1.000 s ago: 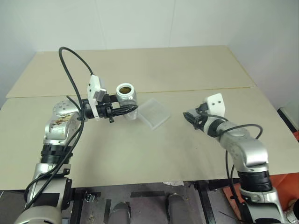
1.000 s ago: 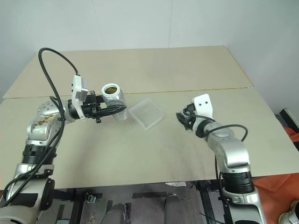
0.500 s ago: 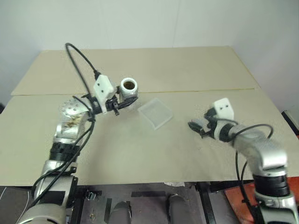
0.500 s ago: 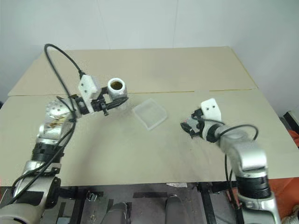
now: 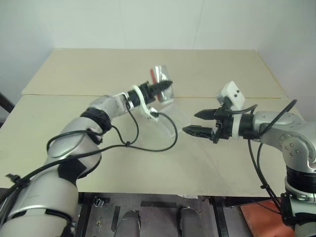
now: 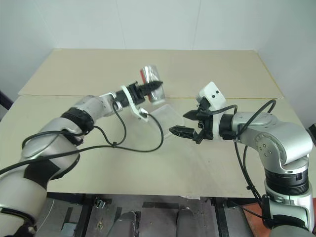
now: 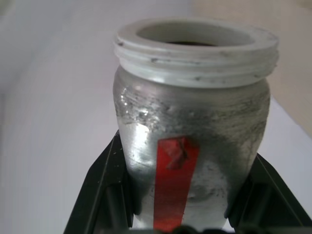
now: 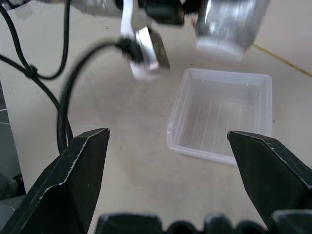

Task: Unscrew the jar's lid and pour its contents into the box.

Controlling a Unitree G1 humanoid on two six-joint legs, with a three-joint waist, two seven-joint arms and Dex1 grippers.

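My left gripper is shut on the jar, a silvery cylinder with a red strip, and holds it tilted above the table just behind the box. In the left wrist view the jar has an open white threaded mouth with no cap on it, and black fingers press both of its sides. The box is a clear shallow tray and looks empty. My right gripper hangs open just right of the box, pointing at it, with nothing between its fingers. The lid is out of view.
A black cable from the left arm loops over the table in front of the box. A seam runs across the tabletop between its near and far panels. A white wall stands behind the far edge.
The head camera has shifted. My right gripper has opened, risen off the table and turned toward the box. The left arm has reached out with the jar and tipped it near the box.
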